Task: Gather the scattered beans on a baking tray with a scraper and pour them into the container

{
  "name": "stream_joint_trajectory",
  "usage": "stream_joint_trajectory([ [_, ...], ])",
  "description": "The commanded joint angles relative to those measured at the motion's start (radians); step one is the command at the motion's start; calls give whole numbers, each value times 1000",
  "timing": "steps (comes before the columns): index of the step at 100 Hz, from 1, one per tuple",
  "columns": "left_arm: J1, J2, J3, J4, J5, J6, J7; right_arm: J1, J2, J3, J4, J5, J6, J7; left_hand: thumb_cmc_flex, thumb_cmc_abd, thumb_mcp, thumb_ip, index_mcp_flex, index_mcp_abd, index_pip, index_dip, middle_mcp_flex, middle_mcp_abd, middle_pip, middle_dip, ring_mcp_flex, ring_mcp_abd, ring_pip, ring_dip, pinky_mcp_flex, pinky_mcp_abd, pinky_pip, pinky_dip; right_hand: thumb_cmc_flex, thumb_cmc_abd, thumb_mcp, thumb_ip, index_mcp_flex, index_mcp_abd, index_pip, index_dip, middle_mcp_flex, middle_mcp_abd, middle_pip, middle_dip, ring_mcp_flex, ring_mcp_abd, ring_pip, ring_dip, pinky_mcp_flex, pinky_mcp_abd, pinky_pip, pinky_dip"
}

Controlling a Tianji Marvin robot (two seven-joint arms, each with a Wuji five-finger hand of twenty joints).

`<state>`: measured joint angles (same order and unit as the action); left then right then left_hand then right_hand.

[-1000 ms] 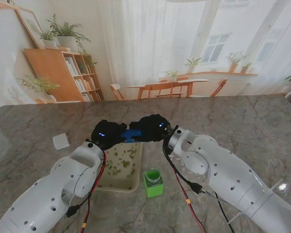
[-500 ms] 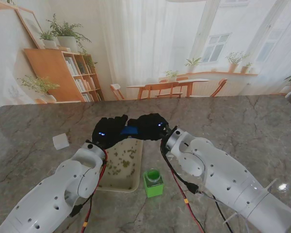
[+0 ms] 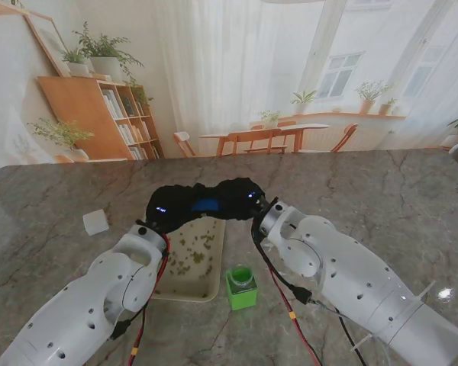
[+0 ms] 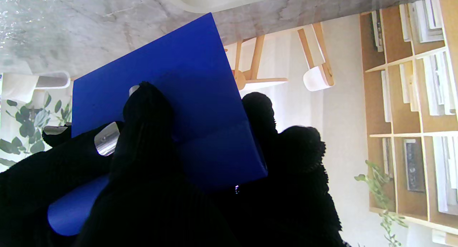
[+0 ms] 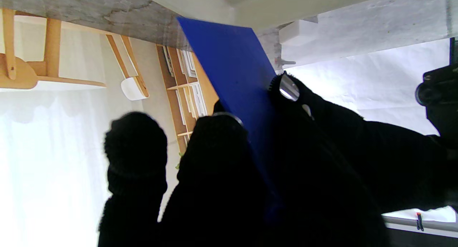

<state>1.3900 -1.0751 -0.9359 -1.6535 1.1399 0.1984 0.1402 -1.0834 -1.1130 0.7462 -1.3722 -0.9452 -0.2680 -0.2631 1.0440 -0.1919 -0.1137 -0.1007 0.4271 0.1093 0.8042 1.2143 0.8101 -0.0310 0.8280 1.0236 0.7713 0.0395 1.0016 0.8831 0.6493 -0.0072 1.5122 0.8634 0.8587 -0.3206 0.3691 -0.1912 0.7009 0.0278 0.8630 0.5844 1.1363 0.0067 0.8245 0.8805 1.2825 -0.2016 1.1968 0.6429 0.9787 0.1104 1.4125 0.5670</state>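
A blue scraper (image 3: 208, 206) hangs over the far end of the cream baking tray (image 3: 185, 296), with both black-gloved hands pressed together around it. My left hand (image 3: 172, 204) is shut on it: in the left wrist view the thumb lies across the blue blade (image 4: 171, 78) and other fingers wrap behind it. My right hand (image 3: 240, 197) grips the other side, its fingers (image 5: 214, 146) against the blade (image 5: 232, 68). Green beans (image 3: 191, 255) lie scattered in the tray. The green container (image 3: 241, 287) stands by the tray's near right corner.
A small white block (image 3: 96, 222) sits on the marble table to the left of the tray. Red and black cables hang from both forearms near the tray and the container.
The left hand's spread fingers have closed over the scraper, and the two hands have drawn together. Less of the blue blade shows between them now.
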Motion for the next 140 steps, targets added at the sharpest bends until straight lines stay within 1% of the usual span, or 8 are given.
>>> stream_joint_trajectory([
  [1, -4, -8, 3, -21, 6, -8, -6, -12, -4, -1, -18, -3, 7, 23, 53, 67, 70, 33, 16, -46, 180, 23, 40, -32, 113, 62, 77, -189, 245, 61, -13, -110, 64, 45, 46, 37, 115, 32, 26, -55, 10, -43, 78, -22, 50, 4, -28, -92, -14, -14, 11, -13, 20, -23],
  [10, 1, -3, -7, -32, 15, -16, -38, -25, 2, 15, -39, -15, 15, 41, 41, 93, 68, 28, 13, -44, 257, 4, 25, -45, 101, 62, 45, -142, 204, 47, -55, -69, 31, 51, -142, 24, 104, 33, 18, -69, -39, 14, 25, -13, 53, 4, -75, -73, -22, -1, -29, 4, 3, -23],
  [19, 8, 2, -21, -44, 22, -31, -73, -44, 12, 41, -69, -30, 15, 75, 55, 135, 63, 20, -10, -34, 277, 20, -6, -47, 80, 54, 10, -106, 151, 36, -97, -31, -16, 54, -331, 98, 84, 105, 36, -30, -270, 206, -62, 21, 26, 8, -149, -24, -48, 10, -101, 46, -33, -7],
  [34, 21, 9, -52, -53, 28, -69, -111, -95, 36, 113, -155, -21, 18, 231, 69, 185, 59, 16, -52, -30, 277, 55, -49, -48, 46, 32, -26, -82, 73, 22, -132, -10, -91, 62, -456, 216, -92, 121, -115, 68, -464, 196, -278, 138, -202, -63, -349, 131, -189, 14, -306, 148, -132, 36],
  [65, 45, 24, -131, -56, 53, -159, -166, -181, 55, 235, -241, -48, 88, 333, 94, 262, 56, 6, -115, -33, 270, 44, -100, -30, 9, -5, -54, -80, 12, 14, -138, -26, -161, 62, -476, 244, -127, 128, -228, 114, -600, 149, -402, 210, -492, -207, -506, 294, -484, -59, -496, 233, -237, 79],
  [101, -3, 34, -164, 20, 51, -230, -189, -331, 45, 350, -329, -68, 292, 299, 167, 459, 56, 31, -51, 29, 9, -135, -68, 39, -42, -52, -29, -49, 18, 23, -136, -9, -151, 87, -441, 224, -122, 128, -179, 83, -580, 146, -360, 213, -503, -214, -505, 324, -537, -74, -530, 238, -255, 77],
  [121, -69, 38, -143, 112, 25, -274, -185, -381, 34, 360, -334, -49, 372, 248, 247, 410, 117, 45, -149, -52, -276, -394, -44, -42, 5, -54, -2, -89, 39, 17, -117, -45, -132, 71, -427, 216, -122, 127, -148, 68, -565, 146, -333, 211, -500, -212, -497, 328, -541, -72, -532, 240, -255, 78],
  [140, -157, 36, -100, 225, -42, -323, -178, -401, 21, 350, -324, -13, 457, 201, 247, 364, 132, 40, -326, -79, -85, -121, -63, -53, 25, -98, -5, -97, 27, -3, -125, -57, -136, 58, -416, 211, -123, 128, -136, 65, -557, 145, -324, 212, -498, -208, -497, 330, -542, -68, -536, 239, -253, 79],
])
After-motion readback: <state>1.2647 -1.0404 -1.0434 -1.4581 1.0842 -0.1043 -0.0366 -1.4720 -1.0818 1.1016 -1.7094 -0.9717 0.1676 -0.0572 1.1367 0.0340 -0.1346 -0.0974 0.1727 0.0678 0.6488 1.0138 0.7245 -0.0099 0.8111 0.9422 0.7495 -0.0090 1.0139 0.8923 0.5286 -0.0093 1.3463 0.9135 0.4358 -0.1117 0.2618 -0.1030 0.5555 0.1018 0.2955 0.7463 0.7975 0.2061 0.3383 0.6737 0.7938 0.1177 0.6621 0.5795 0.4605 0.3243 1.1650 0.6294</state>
